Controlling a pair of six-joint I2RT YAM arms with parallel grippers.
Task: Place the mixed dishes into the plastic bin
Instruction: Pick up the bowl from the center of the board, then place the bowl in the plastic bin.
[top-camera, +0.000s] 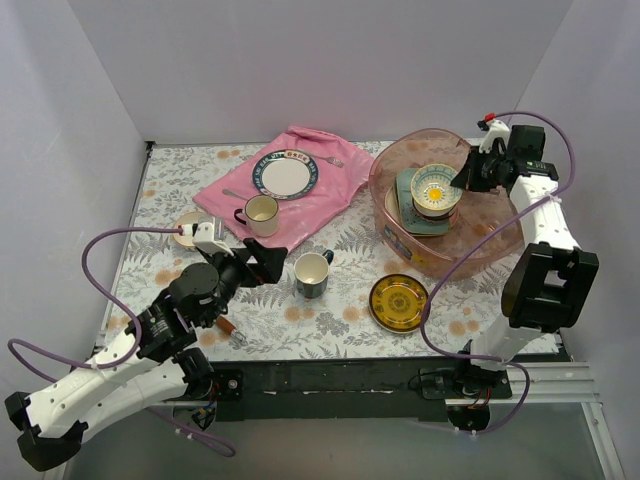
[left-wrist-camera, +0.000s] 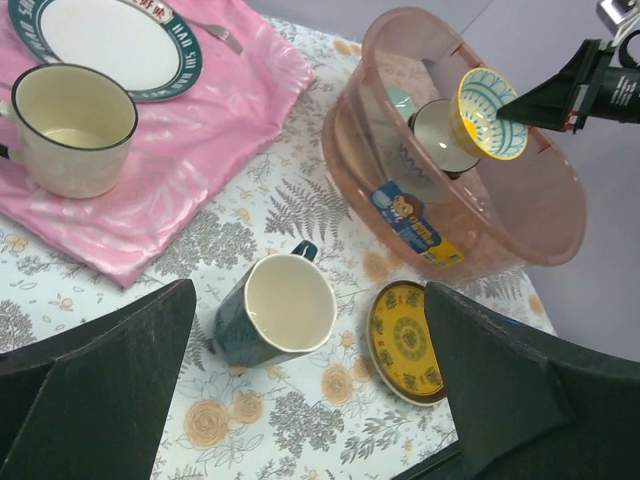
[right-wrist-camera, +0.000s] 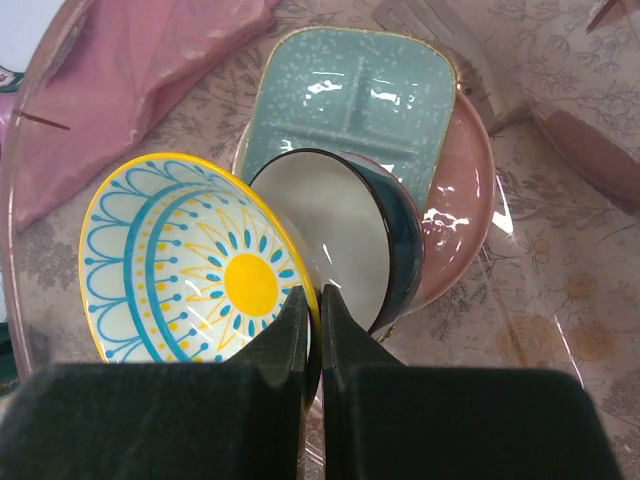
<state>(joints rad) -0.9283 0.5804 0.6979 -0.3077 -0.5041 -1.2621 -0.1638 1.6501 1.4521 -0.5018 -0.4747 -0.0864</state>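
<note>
My right gripper (right-wrist-camera: 314, 300) is shut on the rim of a patterned yellow-and-blue bowl (right-wrist-camera: 190, 262), holding it tilted inside the pink plastic bin (top-camera: 440, 250), over a dark bowl with white inside (right-wrist-camera: 335, 235), a pale green tray (right-wrist-camera: 350, 90) and a pink plate (right-wrist-camera: 455, 210). My left gripper (top-camera: 268, 262) is open and empty, just left of a dark mug (top-camera: 312, 273); the left wrist view shows the mug (left-wrist-camera: 275, 310) between the jaws. A yellow dark-rimmed plate (top-camera: 398, 302) lies on the table. A cream mug (top-camera: 260, 214) and a white green-rimmed plate (top-camera: 285, 174) sit on the pink cloth (top-camera: 330, 195).
A small cream saucer (top-camera: 185, 230) lies at the left by my left arm. A wooden-handled utensil (top-camera: 232, 330) pokes out under the left arm. A metal fork (top-camera: 330, 157) lies on the cloth. Grey walls enclose the table on three sides.
</note>
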